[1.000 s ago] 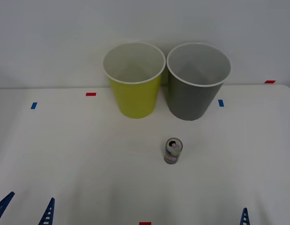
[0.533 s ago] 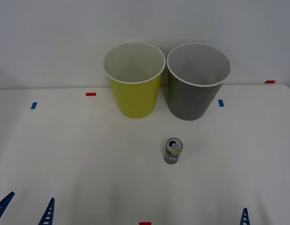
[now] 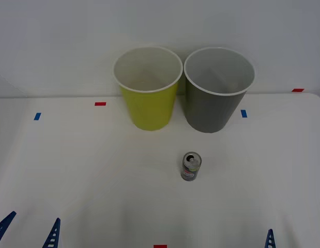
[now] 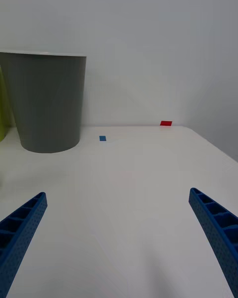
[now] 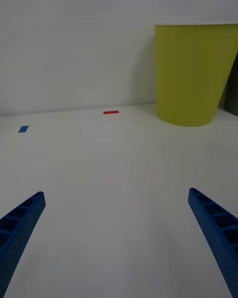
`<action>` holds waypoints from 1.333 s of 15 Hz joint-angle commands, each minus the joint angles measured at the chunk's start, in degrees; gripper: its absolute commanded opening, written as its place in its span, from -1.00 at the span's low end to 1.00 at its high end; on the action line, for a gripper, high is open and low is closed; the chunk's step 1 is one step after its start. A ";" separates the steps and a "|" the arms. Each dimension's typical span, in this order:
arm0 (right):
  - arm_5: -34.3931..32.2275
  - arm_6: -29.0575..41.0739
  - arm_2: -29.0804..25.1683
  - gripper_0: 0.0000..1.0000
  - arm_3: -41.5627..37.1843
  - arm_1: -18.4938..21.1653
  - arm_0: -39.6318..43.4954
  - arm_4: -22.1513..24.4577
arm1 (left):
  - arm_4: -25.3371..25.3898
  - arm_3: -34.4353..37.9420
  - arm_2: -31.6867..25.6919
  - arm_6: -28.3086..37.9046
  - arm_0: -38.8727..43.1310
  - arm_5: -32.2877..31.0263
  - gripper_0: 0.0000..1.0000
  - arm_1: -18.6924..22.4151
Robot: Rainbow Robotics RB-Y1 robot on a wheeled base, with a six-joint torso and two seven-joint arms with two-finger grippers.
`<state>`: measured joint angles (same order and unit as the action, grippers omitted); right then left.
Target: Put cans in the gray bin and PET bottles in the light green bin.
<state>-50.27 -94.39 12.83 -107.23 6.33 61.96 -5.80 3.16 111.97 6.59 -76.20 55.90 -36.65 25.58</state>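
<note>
Nothing moved since before: both hands (left, right) wide, empty; front cam alone shows can.

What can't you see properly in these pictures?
- Front view: the lettering on the can is too small to read.
- Front view: the bottoms inside the light green bin and gray bin are hidden by their own walls.
- Front view: the right claw is cut off by the bottom edge.

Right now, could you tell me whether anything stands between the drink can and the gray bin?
Nothing visible does: the drink can stands upright on bare table, with the gray bin just behind it.
</note>
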 commanded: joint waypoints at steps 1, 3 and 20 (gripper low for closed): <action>0.00 0.00 0.00 1.00 0.00 0.00 0.00 0.00 | 0.00 0.00 0.00 0.00 0.00 0.00 1.00 0.00; 0.00 0.00 0.00 1.00 0.00 0.00 0.00 0.00 | 0.00 0.00 0.00 0.00 0.00 0.00 1.00 0.00; 1.93 -0.79 9.32 1.00 1.93 23.12 -13.36 -4.83 | 0.00 0.00 0.00 0.00 0.00 0.00 1.00 0.00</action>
<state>-49.54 -95.03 20.27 -105.29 27.33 50.60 -8.68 3.16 111.98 6.59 -76.20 55.90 -36.65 25.58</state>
